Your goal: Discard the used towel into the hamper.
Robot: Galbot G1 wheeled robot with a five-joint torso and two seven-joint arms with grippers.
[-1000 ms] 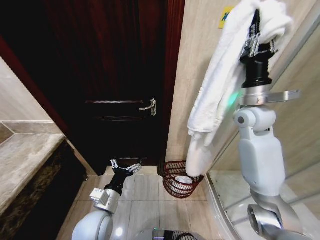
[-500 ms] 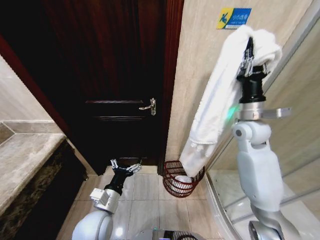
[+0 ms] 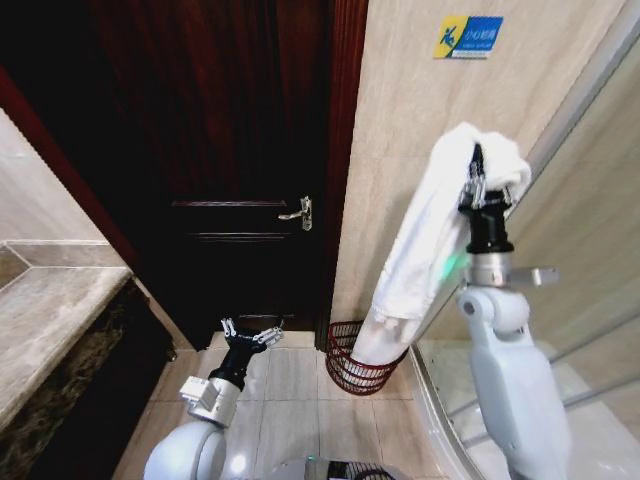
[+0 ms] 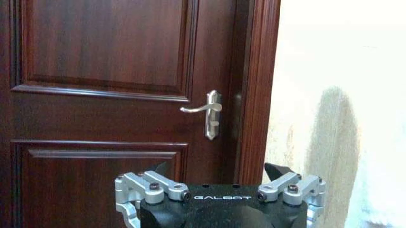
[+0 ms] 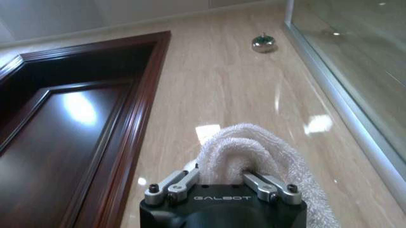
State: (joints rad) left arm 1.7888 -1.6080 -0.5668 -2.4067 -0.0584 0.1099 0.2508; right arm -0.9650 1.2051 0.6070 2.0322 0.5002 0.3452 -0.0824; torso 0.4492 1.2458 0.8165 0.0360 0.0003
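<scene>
The right tool (image 3: 487,192), clamped on the white towel (image 3: 425,240) at right of frame, has sunk lower, so the towel's tail now dips inside the hamper (image 3: 352,370) at lower centre. Release looks close. The left tool (image 3: 250,334) idles low, fingers apart.

Fluffy white terry cloth is showing on the towel (image 3: 425,235), looped and rough. The door (image 4: 101,95) is gleaming as polished dark wood with a shiny metal handle (image 4: 206,111). The wall tiles (image 5: 235,90) are looking glossy and smooth.

My head camera looks forward and down at the door (image 3: 240,150) and tiled wall (image 3: 420,150), which both wrist cameras also face from closer, the right one angled upward.
</scene>
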